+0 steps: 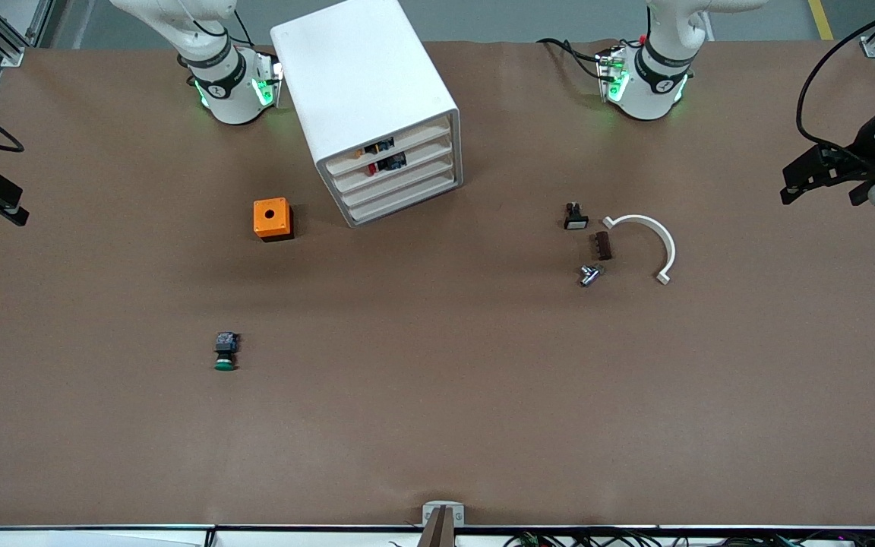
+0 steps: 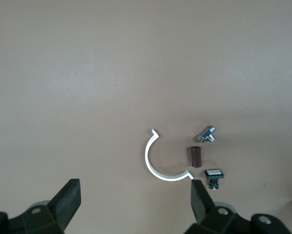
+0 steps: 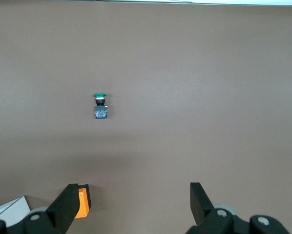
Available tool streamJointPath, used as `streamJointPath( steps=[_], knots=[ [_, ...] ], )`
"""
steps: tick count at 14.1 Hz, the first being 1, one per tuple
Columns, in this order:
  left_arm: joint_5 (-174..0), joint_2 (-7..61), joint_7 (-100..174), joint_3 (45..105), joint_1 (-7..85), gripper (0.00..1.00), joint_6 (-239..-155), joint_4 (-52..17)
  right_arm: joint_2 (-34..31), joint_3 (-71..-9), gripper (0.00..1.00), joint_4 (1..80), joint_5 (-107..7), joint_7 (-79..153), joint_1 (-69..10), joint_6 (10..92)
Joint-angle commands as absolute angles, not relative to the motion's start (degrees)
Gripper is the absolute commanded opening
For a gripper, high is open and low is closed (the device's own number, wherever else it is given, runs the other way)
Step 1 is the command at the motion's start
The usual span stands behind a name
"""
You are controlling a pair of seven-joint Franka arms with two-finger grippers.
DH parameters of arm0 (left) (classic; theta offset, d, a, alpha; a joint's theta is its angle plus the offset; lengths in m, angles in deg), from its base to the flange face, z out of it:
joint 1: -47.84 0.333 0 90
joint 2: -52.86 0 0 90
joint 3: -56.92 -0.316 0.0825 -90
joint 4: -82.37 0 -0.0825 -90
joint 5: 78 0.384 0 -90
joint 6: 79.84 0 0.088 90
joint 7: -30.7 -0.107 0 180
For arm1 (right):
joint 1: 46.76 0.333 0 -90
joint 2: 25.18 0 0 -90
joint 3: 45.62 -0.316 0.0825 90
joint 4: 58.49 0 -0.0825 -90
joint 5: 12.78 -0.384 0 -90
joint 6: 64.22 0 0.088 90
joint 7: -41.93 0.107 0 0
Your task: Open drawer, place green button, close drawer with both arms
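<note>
1. My left end effector (image 2: 134,202) is up in the air at the left arm's end of the surface, fingers spread wide, nothing between them. In the front view it sits at approx 3 o'clock, by the frame edge.
2. My right end effector (image 3: 131,204) is likewise wide open and empty, at approx 9 o'clock in the front view, over the right arm's end of the surface. Both arms are parked, task not started.
3. The cabinet (image 1: 365,99) stands between the two bases. The drawer (image 1: 399,184), third one down, is shut flush with the others.
4. The button (image 1: 225,352) lies on its side on bare surface, green cap toward the front cam, approx 7 o'clock from the cabinet, nearer the cam than the orange cube (image 1: 272,219).
5. Clutter near the left arm's end: white curved clip (image 1: 646,245), brown block (image 1: 603,245), metal fitting (image 1: 589,275), white-faced switch (image 1: 575,218).
6. Risks, my guess:
 - Drawer fronts are thin and stacked close, so I could hook the wrong one.
 - The cabinet looks light and is unclamped; a pull may drag it unless my other arm braces it.
 - The button is small w/ a round cap, so it may roll or twist out of a pinch.
 - The drawer is shallow, so a high drop could bounce the button out.
</note>
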State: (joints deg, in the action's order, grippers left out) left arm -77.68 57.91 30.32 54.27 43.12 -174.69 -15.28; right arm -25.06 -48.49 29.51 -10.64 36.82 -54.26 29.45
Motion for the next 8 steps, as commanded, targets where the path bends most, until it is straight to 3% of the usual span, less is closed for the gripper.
streamJointPath(
  steps=[1, 5, 8],
  knots=[
    [-77.30, 57.26, 29.74, 54.37, 43.27, 0.99, -173.01, -13.96, -24.30, -48.52, 1.00, 28.08, -11.46, 37.36, -54.50, 29.03],
    [-77.56, 56.91, 30.44, 54.20, 43.62, 0.99, -172.56, -14.04, -24.30, -48.60, 1.00, 28.08, -11.46, 37.36, -54.50, 29.03],
    [-77.56, 52.53, 30.35, 53.85, 44.15, 0.99, -171.77, -13.78, -23.34, -48.60, 1.00, 28.08, -11.55, 37.36, -54.06, 29.12]
  ],
)
